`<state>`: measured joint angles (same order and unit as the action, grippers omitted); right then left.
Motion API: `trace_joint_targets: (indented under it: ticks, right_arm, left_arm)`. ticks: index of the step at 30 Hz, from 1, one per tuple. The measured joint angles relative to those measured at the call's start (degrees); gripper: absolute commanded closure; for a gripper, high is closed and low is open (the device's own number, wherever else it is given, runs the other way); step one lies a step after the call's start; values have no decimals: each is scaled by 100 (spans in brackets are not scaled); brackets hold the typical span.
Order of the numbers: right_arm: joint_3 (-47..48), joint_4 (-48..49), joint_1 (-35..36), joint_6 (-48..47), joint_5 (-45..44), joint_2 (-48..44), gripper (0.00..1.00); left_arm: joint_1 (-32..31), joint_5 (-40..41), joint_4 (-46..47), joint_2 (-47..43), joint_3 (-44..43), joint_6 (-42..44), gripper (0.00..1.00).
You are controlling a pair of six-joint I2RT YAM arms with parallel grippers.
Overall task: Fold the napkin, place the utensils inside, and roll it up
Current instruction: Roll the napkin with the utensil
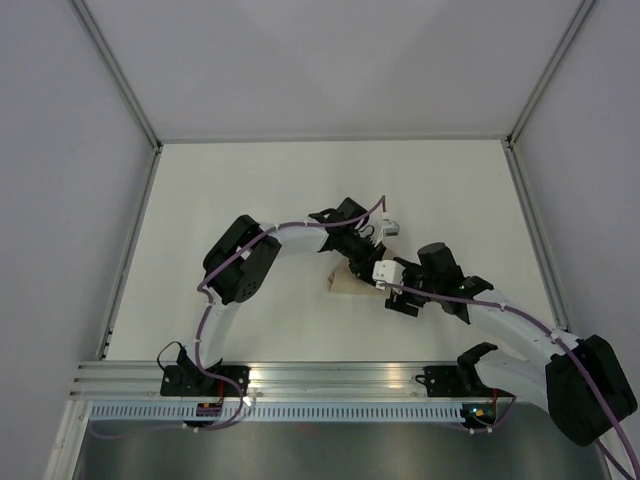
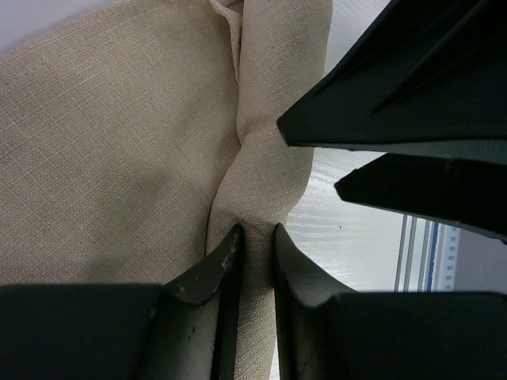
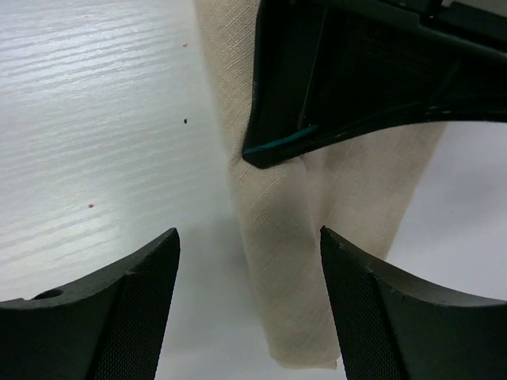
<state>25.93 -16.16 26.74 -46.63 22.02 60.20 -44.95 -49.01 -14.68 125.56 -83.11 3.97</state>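
The left gripper [image 2: 255, 236] is nearly closed, pinching a raised fold of the plain tan-beige cloth napkin [image 2: 119, 142], which lies bunched mid-table. The right gripper [image 3: 248, 234] is spread wide beside it, holding nothing.

A white table [image 1: 250, 190] stands between grey walls [image 1: 60, 200], an aluminium rail [image 1: 330, 375] along its near edge.
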Motion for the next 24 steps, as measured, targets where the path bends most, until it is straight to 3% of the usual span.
trace_joint_targets:
  ticks: [4,11,15,18,19,21,24]
  right_arm:
    - [-74,505,304,-37,-356,175,24]
    - [-245,1086,734,-98,-800,420,33]
    - [-332,1224,813,-164,-951,601,49]
    - [-341,1377,820,-208,-1056,706,60]
    - [-343,1421,820,-210,-1075,728,64]
    - [-341,1462,820,-227,-1102,754,76]
    - [-341,1473,828,-205,-1110,763,83]
  left_arm:
    - [26,-90,-168,105,-149,-39,98]
    - [52,-136,-289,168,-249,-96,96]
    - [63,-173,-326,197,-286,-116,92]
    - [70,-192,-348,203,-293,-120,80]
    - [74,-201,-354,203,-293,-120,71]
    - [87,-208,-352,201,-284,-133,63]
    - [144,-232,-269,129,-184,-234,54]
